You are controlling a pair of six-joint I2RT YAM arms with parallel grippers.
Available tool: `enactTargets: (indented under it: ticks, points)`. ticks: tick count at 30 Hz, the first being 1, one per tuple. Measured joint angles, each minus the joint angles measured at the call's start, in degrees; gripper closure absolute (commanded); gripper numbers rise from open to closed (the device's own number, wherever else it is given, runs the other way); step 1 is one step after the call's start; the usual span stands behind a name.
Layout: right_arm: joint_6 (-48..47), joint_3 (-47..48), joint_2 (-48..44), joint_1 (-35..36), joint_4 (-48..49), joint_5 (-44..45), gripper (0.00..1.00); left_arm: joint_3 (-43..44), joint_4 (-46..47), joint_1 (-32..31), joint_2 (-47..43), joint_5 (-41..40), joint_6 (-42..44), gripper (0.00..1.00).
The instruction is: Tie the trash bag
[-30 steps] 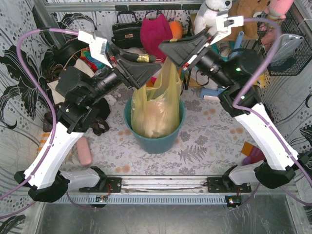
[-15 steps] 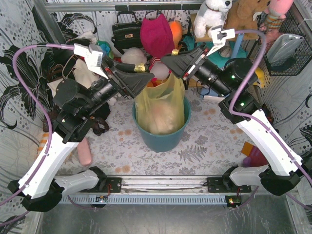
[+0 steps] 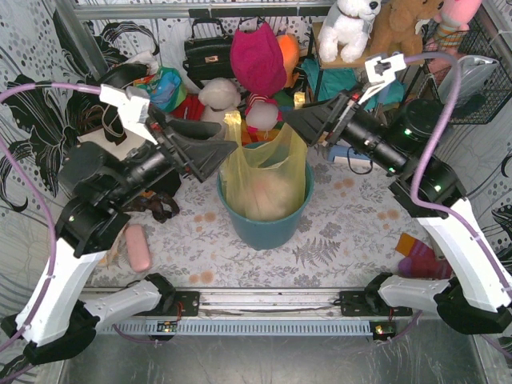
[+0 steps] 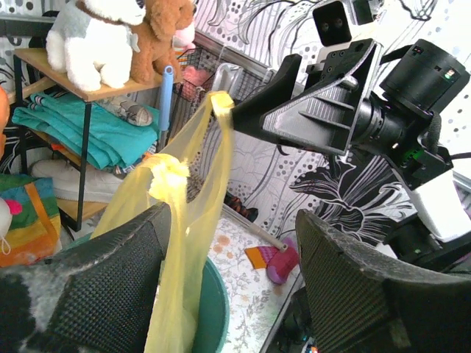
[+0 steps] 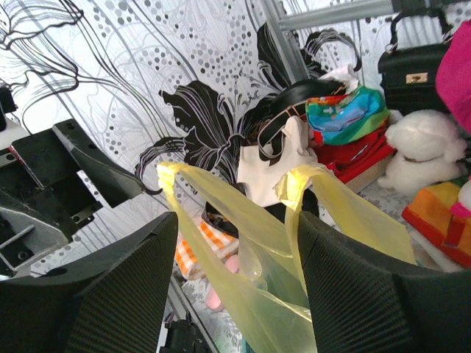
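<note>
Two pincers, left (image 4: 234,213) and right (image 5: 237,217), stand jaws apart, a yellow strip of the trash bag (image 3: 262,180) caught against one finger of each. The bag sits in the teal bin (image 3: 264,232) at the middle of the desk (image 3: 336,232). No knot shows, so crossing and tying seem wholly left to do.

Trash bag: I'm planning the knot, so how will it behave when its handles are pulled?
Likely floppy: the trash bag is thin, see-through film, and its handles bunch into narrow creased strips. Probably light, since only crumpled paper shows inside. It may slide off easily, because the left gripper and right gripper both look open.
</note>
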Motion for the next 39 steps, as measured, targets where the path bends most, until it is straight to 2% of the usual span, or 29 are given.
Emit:
enactTargets:
  ticks: [4, 9, 15, 19, 23, 27, 33, 36, 39]
  points:
    - [-1.55, 3.43, -1.46, 0.0, -4.0, 1.66, 0.34, 3.87, -2.99, 0.0, -0.42, 3.3, -0.09, 0.22]
    - [-2.82, 6.67, -1.53, 0.0, -7.41, 3.08, 0.36, 5.33, -3.1, 0.0, -0.02, 13.0, -1.38, 0.22]
    - [-3.32, 10.03, 0.92, 0.0, -11.58, 5.86, 0.39, 6.69, -3.13, -0.02, 6.43, 25.22, -3.48, 0.22]
    - [-3.52, 10.64, 1.75, 0.0, -13.29, 7.85, 0.4, 6.58, -5.14, -0.11, 10.73, 28.04, -3.89, 0.24]
    - [-3.54, 11.85, 2.25, 0.0, -15.06, 9.81, 0.41, 1.44, -6.05, -1.4, 9.31, 23.76, -0.87, 0.24]
    - [-3.76, 14.01, 3.32, 0.0, -16.59, 11.54, 0.42, -6.38, -4.26, -5.6, 4.61, 18.75, 1.49, 0.24]
    - [-5.2, 17.73, 5.84, 0.0, -18.93, 12.61, 0.48, -12.98, 3.06, -20.81, 0.46, 3.17, 5.66, 0.23]
    - [-5.88, 19.41, 7.19, 0.0, -20.0, 12.87, 0.52, -13.38, 6.1, -28.28, 1.6, -7.5, 9.05, 0.25]
    - [-6.51, 20.94, 8.41, 0.0, -20.7, 13.09, 0.58, -14.6, 10.62, -32.81, 3.45, -16.85, 11.78, 0.26]
